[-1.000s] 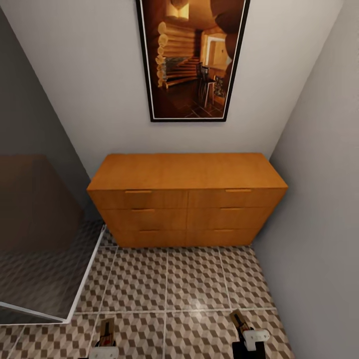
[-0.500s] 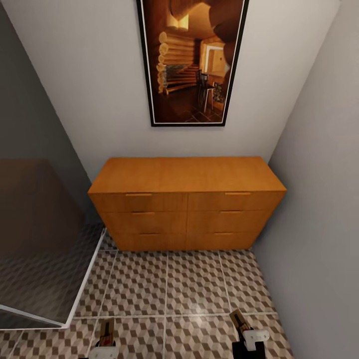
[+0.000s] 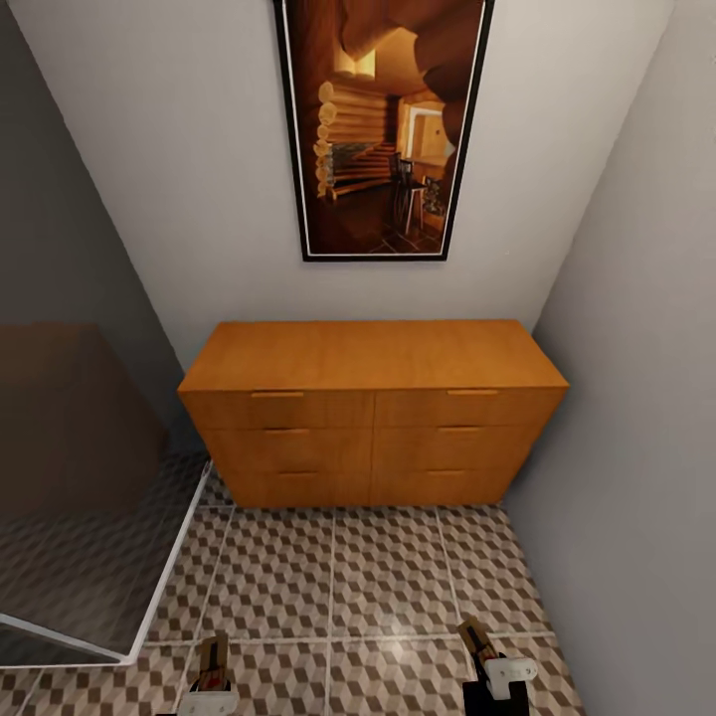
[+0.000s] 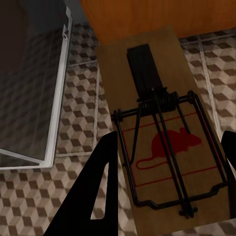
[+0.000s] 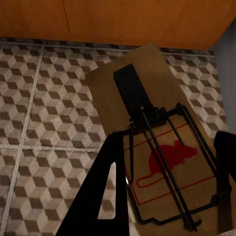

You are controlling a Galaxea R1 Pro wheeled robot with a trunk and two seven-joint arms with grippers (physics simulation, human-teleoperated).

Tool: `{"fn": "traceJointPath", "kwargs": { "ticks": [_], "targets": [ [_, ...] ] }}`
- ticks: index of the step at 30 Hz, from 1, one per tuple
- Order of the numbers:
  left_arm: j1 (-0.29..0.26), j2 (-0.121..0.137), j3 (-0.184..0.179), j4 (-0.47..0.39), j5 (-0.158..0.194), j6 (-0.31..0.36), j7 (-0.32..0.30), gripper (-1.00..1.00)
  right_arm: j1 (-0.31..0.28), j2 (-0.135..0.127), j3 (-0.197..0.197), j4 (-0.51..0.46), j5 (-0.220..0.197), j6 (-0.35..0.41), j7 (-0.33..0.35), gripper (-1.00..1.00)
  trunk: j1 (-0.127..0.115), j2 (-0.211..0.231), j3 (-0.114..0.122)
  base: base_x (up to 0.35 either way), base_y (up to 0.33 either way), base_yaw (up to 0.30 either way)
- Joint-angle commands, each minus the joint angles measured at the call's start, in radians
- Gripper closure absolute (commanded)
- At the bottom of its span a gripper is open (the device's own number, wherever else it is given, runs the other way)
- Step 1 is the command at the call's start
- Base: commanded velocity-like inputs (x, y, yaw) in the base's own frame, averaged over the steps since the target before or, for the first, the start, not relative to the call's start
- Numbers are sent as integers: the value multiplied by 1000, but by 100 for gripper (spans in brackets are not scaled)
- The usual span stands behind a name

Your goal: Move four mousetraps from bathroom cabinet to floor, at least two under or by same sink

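The orange-brown cabinet (image 3: 373, 398) stands against the far wall with all its drawers closed. Low in the head view, my left gripper (image 3: 210, 686) is shut on a mousetrap (image 3: 211, 658), and my right gripper (image 3: 487, 664) is shut on a second mousetrap (image 3: 475, 639). In the left wrist view the tan mousetrap (image 4: 162, 137) with its wire bar and red mouse print sits between black fingers (image 4: 101, 191), above the cube-patterned bathroom floor (image 4: 78, 128). The right wrist view has the other mousetrap (image 5: 152, 147) held the same way above the floor (image 5: 44, 98). The sink is out of view.
A glass shower panel with a white frame (image 3: 164, 567) runs along the left. A grey wall (image 3: 636, 447) closes the right side. A framed picture (image 3: 383, 129) hangs above the cabinet. Tiled floor (image 3: 338, 577) lies between me and the cabinet.
The whole view has shifted: cabinet and picture sit a little lower and slightly smaller, so the camera has drawn back. Both grippers keep their traps and their places in view.
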Motion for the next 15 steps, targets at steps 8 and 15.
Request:
{"fn": "traceJointPath", "kwargs": {
  "ticks": [8,15],
  "targets": [
    [-1,-2,-6,3,-7,-1,12,100,-1,0,6,1,4,-2,-8,100,1,-2,12,0,0,0],
    [-1,-2,-6,3,-7,-1,12,100,-1,0,6,1,3,-2,-7,100,1,-2,23,0,0,0]
  ]
}}
